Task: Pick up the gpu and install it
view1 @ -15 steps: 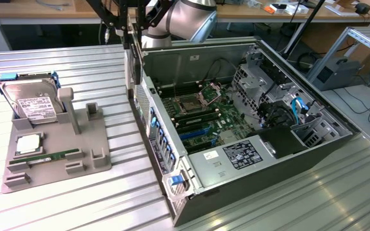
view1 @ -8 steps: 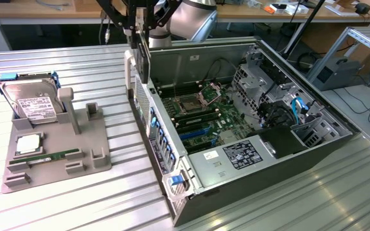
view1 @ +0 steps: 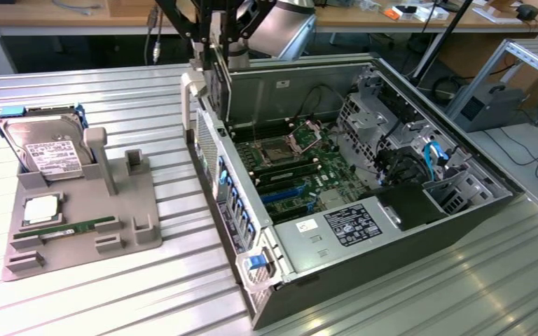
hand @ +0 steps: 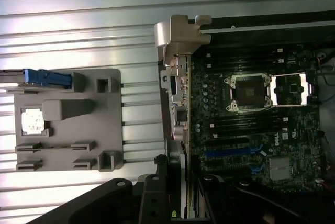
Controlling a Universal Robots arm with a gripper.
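The gpu [view1: 216, 78] is a thin dark card hanging upright on edge, with its pale metal bracket [view1: 190, 94] towards the exterior view's left. My gripper [view1: 216, 38] is shut on its top edge, holding it in the air over the far left corner of the open computer case [view1: 250, 231]. In the wrist view the gpu's silver bracket [hand: 177, 72] appears edge-on between my black fingers [hand: 157, 187], above the case wall and beside the motherboard [hand: 251, 124] with its blue slots [hand: 225, 153].
A grey fixture [view1: 124, 224] on the exterior view's left carries a silver hard drive [view1: 50, 150], a square chip [view1: 43, 210] and a green memory stick [view1: 78, 227]. Drive cages and cables fill the case's right side [view1: 419, 154]. The table is ribbed metal.
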